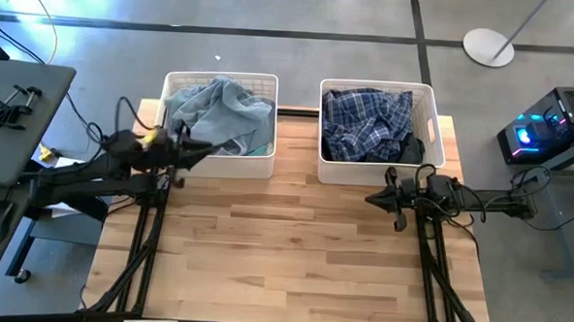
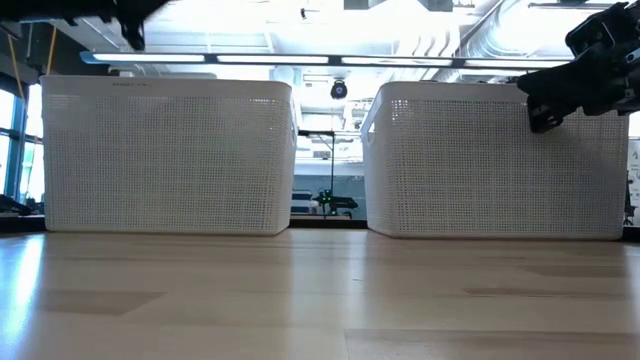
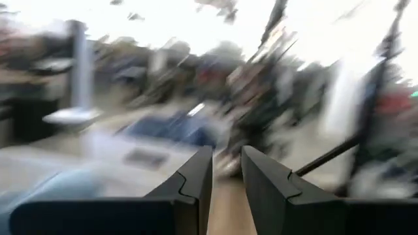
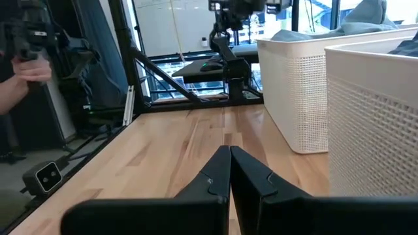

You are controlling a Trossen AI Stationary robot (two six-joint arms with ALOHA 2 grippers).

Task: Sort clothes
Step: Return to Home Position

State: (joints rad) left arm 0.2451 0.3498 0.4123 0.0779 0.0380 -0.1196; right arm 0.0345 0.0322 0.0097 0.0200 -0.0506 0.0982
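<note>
Two white slatted baskets are set side by side at the far end of the wooden table [image 1: 293, 249]. The left basket [image 1: 223, 78] is filled by a heap of clothes topped with a light blue denim garment [image 1: 216, 109], which rises above the rim. In the right basket [image 1: 378, 84] a navy-and-white plaid garment [image 1: 366, 121] is seen on top, with a piece of black fabric [image 1: 416, 149] tucked against the front right corner. No garment is seen on the table top itself.

The left gripper [image 1: 202, 150] is held above the front left corner of the left basket, higher than its rim. Its fingers [image 3: 196, 176] are separated by a narrow gap, and nothing is held between them.

The right gripper [image 1: 373, 197] is held over the table just in front of the right basket, pointed across towards the left arm. Its fingers [image 4: 219, 171] are pressed together with nothing caught between them.
</note>
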